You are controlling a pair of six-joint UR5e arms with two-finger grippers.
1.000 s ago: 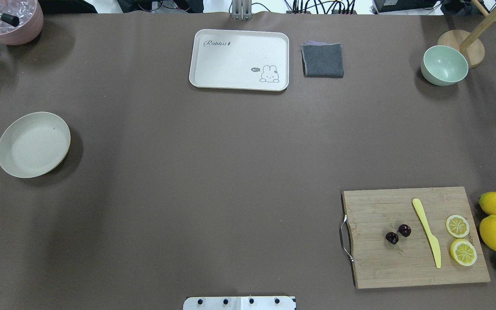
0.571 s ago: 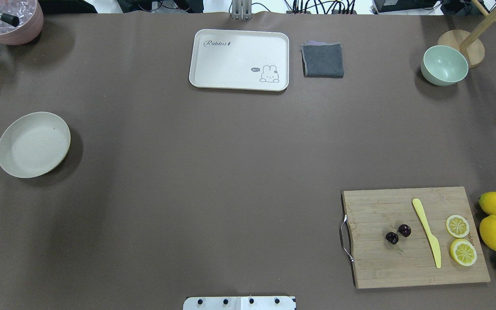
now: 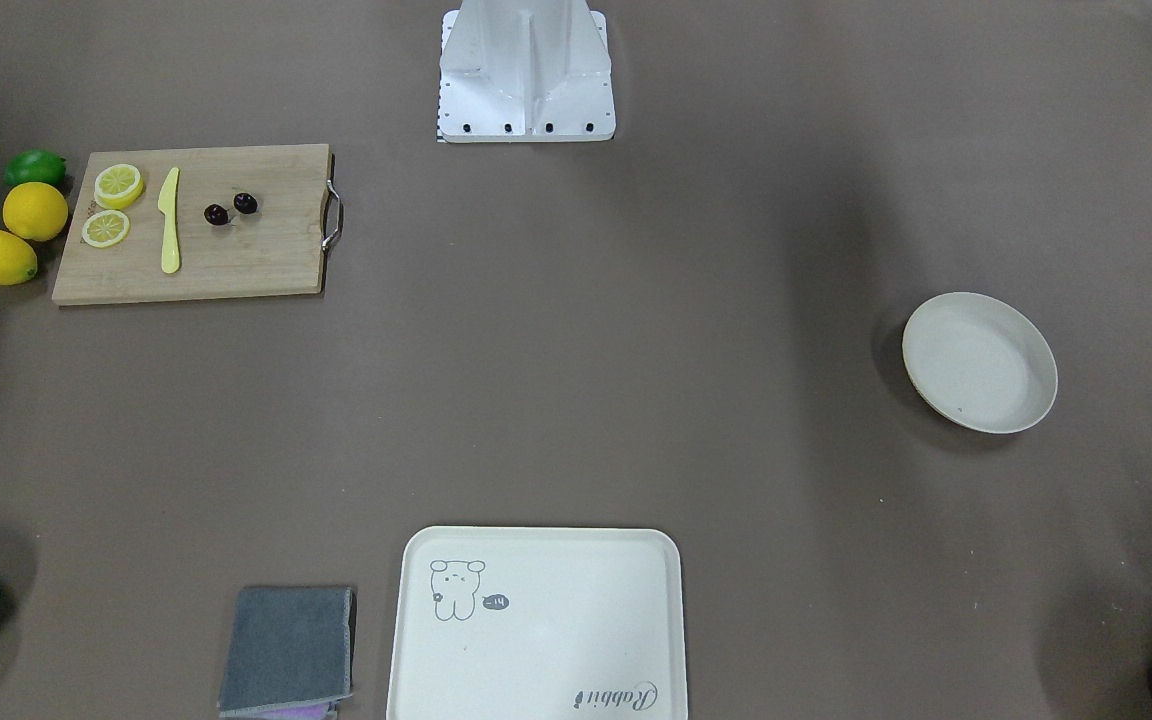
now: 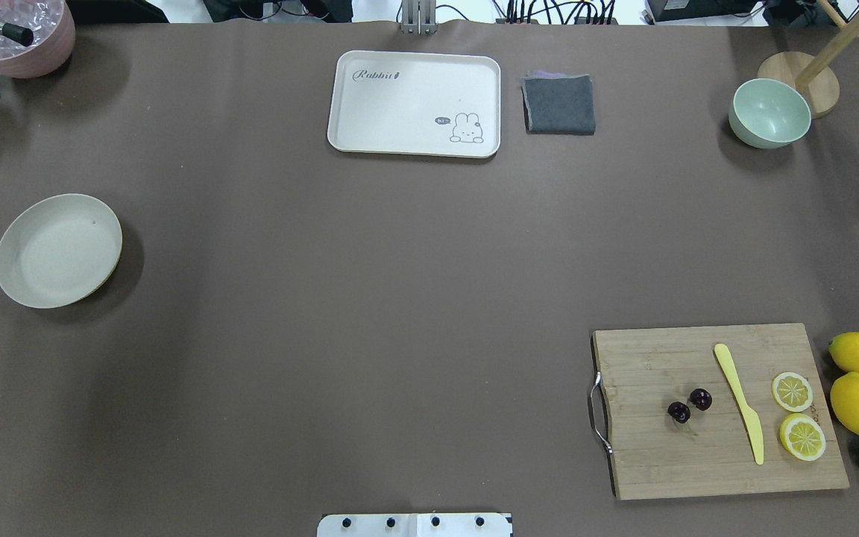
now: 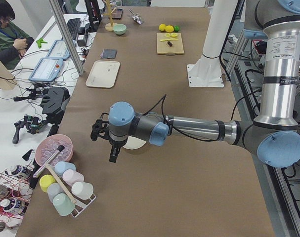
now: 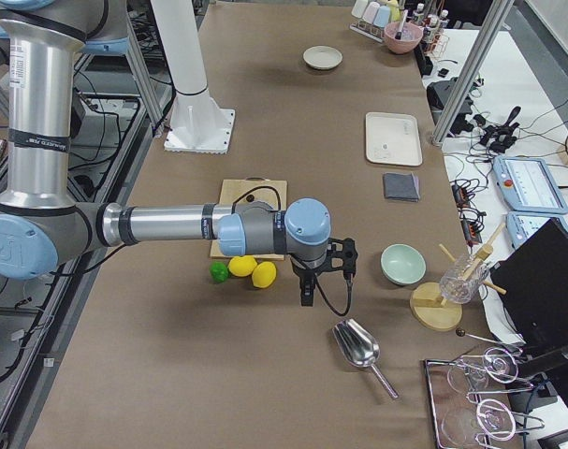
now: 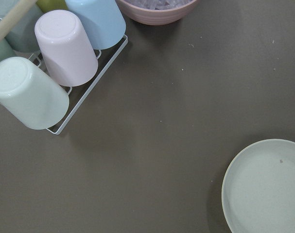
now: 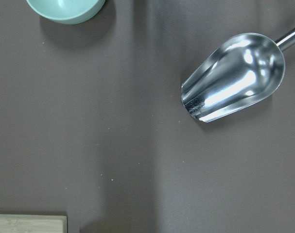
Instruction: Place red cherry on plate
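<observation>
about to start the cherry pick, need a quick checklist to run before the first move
1. The red cherry lies free on the cutting board: ok.
2. The yellow knife is apart from the cherry: ok.
3. The plate is empty: ok.
4. The right gripper is above the cherry: not ok, it hangs off the board near the metal scoop.
5. The right gripper is open: ok.

The tray (image 4: pixel 414 97) carried the word "Rabbit" in slanted script at one corner, with a small mark right after it. At the opposite corner, a dark speech bubble (image 4: pixel 442 120) beside a drawn rabbit (image 4: pixel 467 128) read "hi~". In the front-facing view both showed upside down. The upright tubes of the left arm (image 5: pixel 281 49) and right arm (image 6: pixel 38 65) bore lines of print too small to read.
</observation>
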